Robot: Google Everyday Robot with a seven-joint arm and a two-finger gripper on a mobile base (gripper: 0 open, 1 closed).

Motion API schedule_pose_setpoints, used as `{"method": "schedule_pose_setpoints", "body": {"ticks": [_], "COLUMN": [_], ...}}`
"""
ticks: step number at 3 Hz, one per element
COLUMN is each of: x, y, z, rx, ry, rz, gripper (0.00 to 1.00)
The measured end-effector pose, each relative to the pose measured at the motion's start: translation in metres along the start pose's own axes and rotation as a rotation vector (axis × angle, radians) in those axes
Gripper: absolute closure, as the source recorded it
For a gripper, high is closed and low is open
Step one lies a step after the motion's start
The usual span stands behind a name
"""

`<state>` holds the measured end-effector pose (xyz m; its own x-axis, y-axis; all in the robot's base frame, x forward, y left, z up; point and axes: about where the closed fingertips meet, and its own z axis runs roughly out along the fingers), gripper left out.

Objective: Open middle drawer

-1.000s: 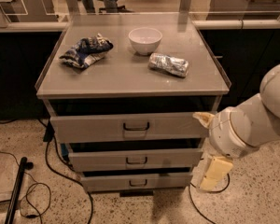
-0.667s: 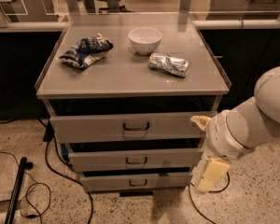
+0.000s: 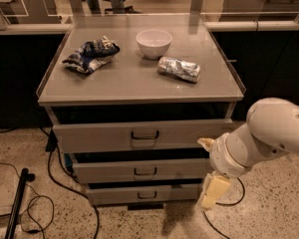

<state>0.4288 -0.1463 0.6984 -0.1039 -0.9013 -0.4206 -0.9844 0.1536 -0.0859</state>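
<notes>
The grey cabinet [image 3: 139,83] has three stacked drawers. The middle drawer [image 3: 109,172] shows its grey front, with a small dark loop handle [image 3: 145,172] at its centre. None of its inside shows. My gripper [image 3: 213,190] hangs from the white arm [image 3: 269,133] at the cabinet's lower right, beside the right end of the middle and bottom drawer fronts. It is well to the right of the handle and not touching it.
The top drawer [image 3: 99,136] and bottom drawer [image 3: 114,195] sit above and below the middle one. On the cabinet top lie a white bowl [image 3: 154,43], a blue chip bag [image 3: 91,55] and a silver packet [image 3: 179,68]. Cables [image 3: 52,173] trail over the floor at the left.
The arm and gripper have shifted a little to the left, closer to the right end of the drawer fronts. The drawers have not moved.
</notes>
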Motion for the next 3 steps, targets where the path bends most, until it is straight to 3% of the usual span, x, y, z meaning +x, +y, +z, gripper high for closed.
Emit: {"method": "schedule_pose_setpoints", "body": {"ticks": [2,3], "x": [0.026,0.030], "y": [-0.011,-0.009], "z": [0.064,0.090], "rx": [-0.019,-0.054], "ry": [-0.063,-0.150], "rz": [0.017,0.006], "gripper": [0.00,0.00]}}
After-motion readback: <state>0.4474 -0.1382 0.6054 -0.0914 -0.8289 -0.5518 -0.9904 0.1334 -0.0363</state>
